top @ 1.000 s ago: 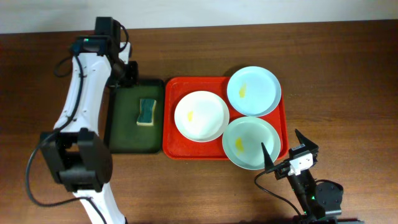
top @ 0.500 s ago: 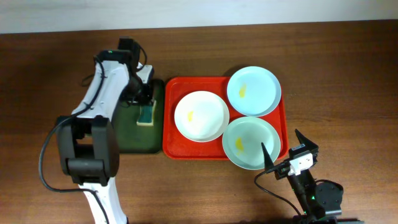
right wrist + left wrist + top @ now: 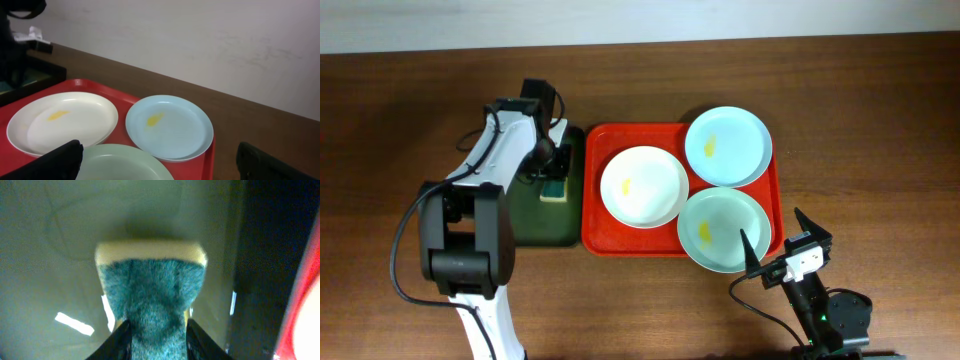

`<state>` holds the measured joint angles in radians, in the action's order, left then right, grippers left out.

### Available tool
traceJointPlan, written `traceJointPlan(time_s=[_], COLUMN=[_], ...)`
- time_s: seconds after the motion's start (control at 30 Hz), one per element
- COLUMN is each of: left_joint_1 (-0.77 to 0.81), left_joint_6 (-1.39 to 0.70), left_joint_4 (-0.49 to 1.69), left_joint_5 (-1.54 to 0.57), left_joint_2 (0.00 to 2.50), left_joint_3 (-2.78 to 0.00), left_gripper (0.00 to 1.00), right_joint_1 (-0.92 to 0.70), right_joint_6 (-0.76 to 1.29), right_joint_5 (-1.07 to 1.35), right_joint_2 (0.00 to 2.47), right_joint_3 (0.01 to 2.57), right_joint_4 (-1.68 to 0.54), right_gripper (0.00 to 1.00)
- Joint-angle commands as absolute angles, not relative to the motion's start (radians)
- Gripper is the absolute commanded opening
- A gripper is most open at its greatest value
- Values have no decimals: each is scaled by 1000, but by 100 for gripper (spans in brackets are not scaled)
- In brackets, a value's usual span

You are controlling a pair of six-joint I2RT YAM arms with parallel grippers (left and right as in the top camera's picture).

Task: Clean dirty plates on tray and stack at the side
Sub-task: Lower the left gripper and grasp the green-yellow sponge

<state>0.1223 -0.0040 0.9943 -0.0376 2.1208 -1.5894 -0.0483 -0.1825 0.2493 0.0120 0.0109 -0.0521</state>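
Overhead: white plate (image 3: 644,186), pale blue plate (image 3: 728,147) and mint plate (image 3: 723,229), each yellow-smeared, lie unstacked on red tray (image 3: 595,240). Left gripper (image 3: 159,330) is over dark green tray (image 3: 525,225), its fingers flanking the sponge (image 3: 150,290); grip undetermined. Right gripper (image 3: 770,221) is beside mint plate, jaws wide apart, empty.

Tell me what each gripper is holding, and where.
Right gripper: nothing, open. Left gripper straddles the sponge at its waist, on the green tray; a firm grip cannot be told.
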Motion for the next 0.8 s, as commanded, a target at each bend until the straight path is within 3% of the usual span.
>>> traceJointPlan(time_s=[0.0, 0.1, 0.33, 0.4, 0.53, 0.77], left_joint_1=[118, 118, 118, 118, 118, 123], left_joint_6=[-15, -15, -15, -15, -15, -64], left_joint_4=[938, 929, 924, 924, 963, 958], left_joint_5=[-26, -26, -27, -28, -34, 61], left_joint_2=[2132, 2132, 2132, 2132, 2103, 1808], left_joint_3=[-1527, -1525, -1525, -1526, -1562, -1564], left_gripper=[33, 17, 20, 0, 0, 0], right_joint_1=[-44, -44, -44, -44, -44, -44], right_joint_6=[-176, -176, -176, -176, -176, -176], right_joint_5=[251, 251, 251, 251, 251, 251], right_joint_2=[6, 6, 6, 6, 6, 6], right_joint_3=[6, 6, 6, 6, 6, 6], right_joint_4=[-57, -57, -57, -57, -57, -57], right_gripper=[98, 98, 99, 98, 98, 99])
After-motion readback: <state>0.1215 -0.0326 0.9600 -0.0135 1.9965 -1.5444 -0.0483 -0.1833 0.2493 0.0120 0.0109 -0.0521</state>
